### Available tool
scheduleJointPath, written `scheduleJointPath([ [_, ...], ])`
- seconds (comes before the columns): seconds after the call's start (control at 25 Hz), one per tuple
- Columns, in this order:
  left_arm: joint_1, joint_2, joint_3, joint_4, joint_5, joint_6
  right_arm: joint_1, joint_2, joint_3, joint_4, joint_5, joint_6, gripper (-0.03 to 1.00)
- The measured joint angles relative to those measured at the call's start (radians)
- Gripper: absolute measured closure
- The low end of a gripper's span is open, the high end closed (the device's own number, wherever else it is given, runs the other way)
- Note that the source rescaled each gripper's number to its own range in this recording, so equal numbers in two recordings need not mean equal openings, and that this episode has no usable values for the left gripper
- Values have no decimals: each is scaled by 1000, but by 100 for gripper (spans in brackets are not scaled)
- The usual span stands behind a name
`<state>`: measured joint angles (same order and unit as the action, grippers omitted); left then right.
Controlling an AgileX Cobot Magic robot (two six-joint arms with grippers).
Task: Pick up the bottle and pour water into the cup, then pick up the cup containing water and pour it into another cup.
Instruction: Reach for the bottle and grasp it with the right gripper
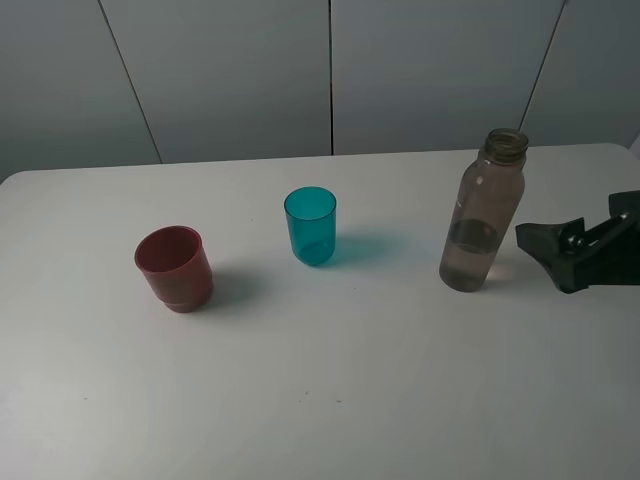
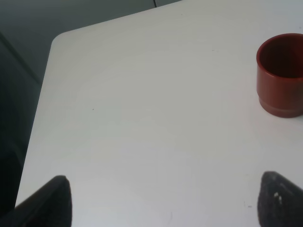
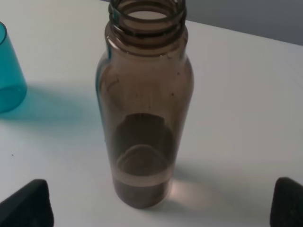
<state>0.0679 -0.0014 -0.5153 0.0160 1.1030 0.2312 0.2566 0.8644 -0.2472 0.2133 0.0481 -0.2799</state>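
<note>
The smoky grey-brown bottle [image 1: 482, 215] stands upright and capless on the right of the white table, with a little water in its bottom. In the right wrist view the bottle [image 3: 144, 118] stands just ahead of my fingers. My right gripper [image 1: 545, 260] is open and empty, just right of the bottle and not touching it; it also shows in the right wrist view [image 3: 158, 205]. The teal cup [image 1: 311, 226] stands upright at the middle, and its edge shows in the right wrist view [image 3: 9, 75]. The dark red cup [image 1: 175, 268] stands at the left. My left gripper [image 2: 165, 203] is open and empty, short of the red cup [image 2: 281, 75].
The white table [image 1: 330, 400] has a rear edge against grey wall panels. The left wrist view shows the table's rounded corner [image 2: 57, 40] and side edge, with dark floor beyond. My left gripper is out of the exterior high view.
</note>
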Motion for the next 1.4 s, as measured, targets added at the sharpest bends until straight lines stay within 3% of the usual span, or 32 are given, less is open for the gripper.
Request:
scheduleJointPath([
  [0.64,0,0,0,0,0,0,2,349,45,3,-287,89,-3],
  [0.96,0,0,0,0,0,0,2,548,45,-77,-431,164,-3],
  [1.4,0,0,0,0,0,4,2,770,45,-237,-726,290,-3],
])
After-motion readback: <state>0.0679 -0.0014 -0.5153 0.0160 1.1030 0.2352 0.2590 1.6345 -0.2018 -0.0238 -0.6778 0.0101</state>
